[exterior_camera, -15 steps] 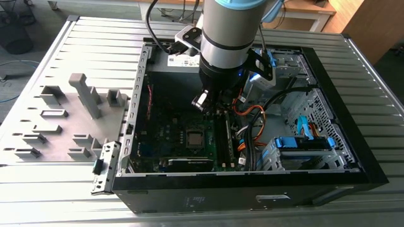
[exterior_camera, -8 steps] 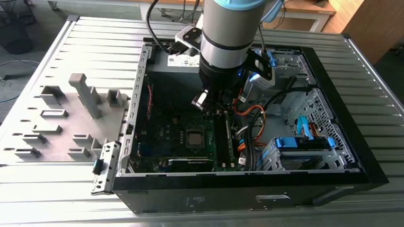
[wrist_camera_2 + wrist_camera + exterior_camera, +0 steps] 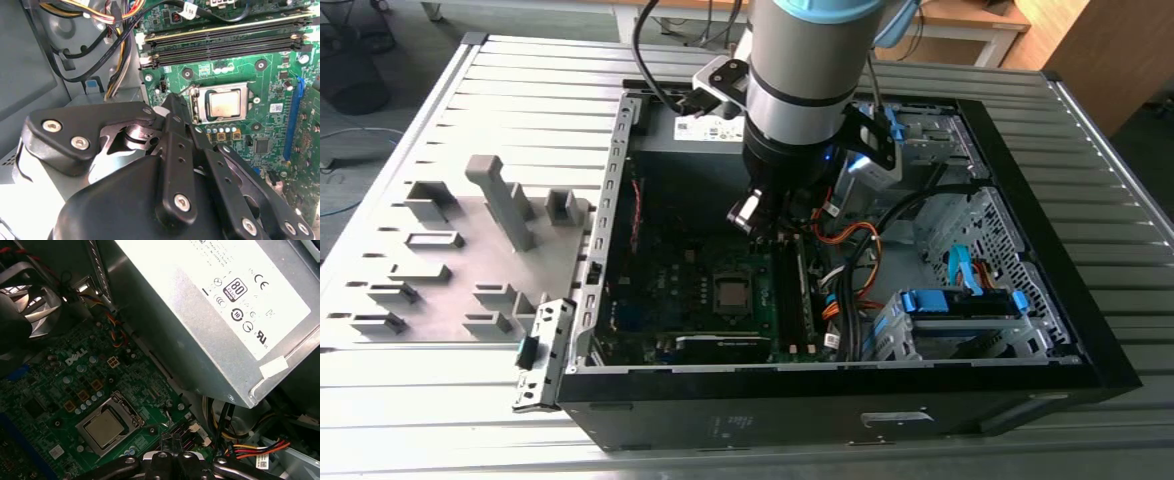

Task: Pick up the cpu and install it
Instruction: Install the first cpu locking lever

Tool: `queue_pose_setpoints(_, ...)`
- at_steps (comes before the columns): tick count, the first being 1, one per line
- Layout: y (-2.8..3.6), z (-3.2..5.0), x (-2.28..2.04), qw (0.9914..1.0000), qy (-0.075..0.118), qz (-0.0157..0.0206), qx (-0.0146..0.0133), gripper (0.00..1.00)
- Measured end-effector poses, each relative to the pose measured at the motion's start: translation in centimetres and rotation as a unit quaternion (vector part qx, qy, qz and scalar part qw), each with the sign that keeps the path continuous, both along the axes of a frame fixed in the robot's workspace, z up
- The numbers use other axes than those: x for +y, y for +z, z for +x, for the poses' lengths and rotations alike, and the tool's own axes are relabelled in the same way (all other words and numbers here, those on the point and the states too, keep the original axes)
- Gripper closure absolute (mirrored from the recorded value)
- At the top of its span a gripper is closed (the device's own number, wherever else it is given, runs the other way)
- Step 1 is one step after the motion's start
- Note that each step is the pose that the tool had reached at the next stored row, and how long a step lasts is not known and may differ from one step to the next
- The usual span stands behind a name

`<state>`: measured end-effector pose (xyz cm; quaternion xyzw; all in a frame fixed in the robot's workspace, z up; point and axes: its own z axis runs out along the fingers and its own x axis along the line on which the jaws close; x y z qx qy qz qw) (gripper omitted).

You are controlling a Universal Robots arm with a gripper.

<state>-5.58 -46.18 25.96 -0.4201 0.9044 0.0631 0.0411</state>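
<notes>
Arm [image 3: 801, 90] upright over open computer case [image 3: 1067, 330]; gripper [image 3: 767, 222] pointing down — fingers shut. Cpu [image 3: 223, 103] seated in motherboard [image 3: 260, 75] socket, apart from gripper.

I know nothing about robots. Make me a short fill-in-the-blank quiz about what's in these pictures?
1. The cpu lies in a socket on the ____ circuit board.
2. The arm reaches down into an open computer ____.
3. In the exterior view, the grey fixture blocks lie on the exterior view's ____ of the case.

Missing words: green; case; left
</notes>
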Motion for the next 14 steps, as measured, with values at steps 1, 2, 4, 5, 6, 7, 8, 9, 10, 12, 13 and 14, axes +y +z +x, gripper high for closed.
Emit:
queue_pose_setpoints(1,-0.05,0.01,0.02,1.00000,0.000,0.0000,0.0000,0.89)
queue_pose_setpoints(2,-0.09,0.01,0.04,1.00000,0.000,-0.0001,0.0000,0.89)
queue_pose_setpoints(4,-0.17,0.09,0.12,1.00000,0.000,-0.0001,0.0001,0.89)
queue_pose_setpoints(5,-0.21,0.19,0.17,1.00000,0.000,-0.0001,0.0001,0.89)
queue_pose_setpoints(6,-0.24,0.31,0.23,1.00000,0.000,-0.0001,0.0001,0.89)
queue_pose_setpoints(7,-0.28,0.44,0.29,1.00000,0.000,-0.0001,0.0002,0.89)
queue_pose_setpoints(8,-0.30,0.54,0.34,1.00000,0.000,-0.0001,0.0003,0.89)
queue_pose_setpoints(9,-0.33,0.60,0.40,1.00000,0.000,-0.0001,0.0003,0.89)
queue_pose_setpoints(10,-0.35,0.64,0.45,1.00000,0.000,-0.0001,0.0003,0.89)
queue_pose_setpoints(12,-0.46,0.66,0.54,1.00000,0.000,0.0000,0.0002,0.89)
queue_pose_setpoints(13,-0.54,0.66,0.60,1.00000,0.000,0.0000,0.0002,0.89)
queue_pose_setpoints(14,-0.61,0.66,0.67,1.00000,0.000,0.0000,0.0002,0.89)
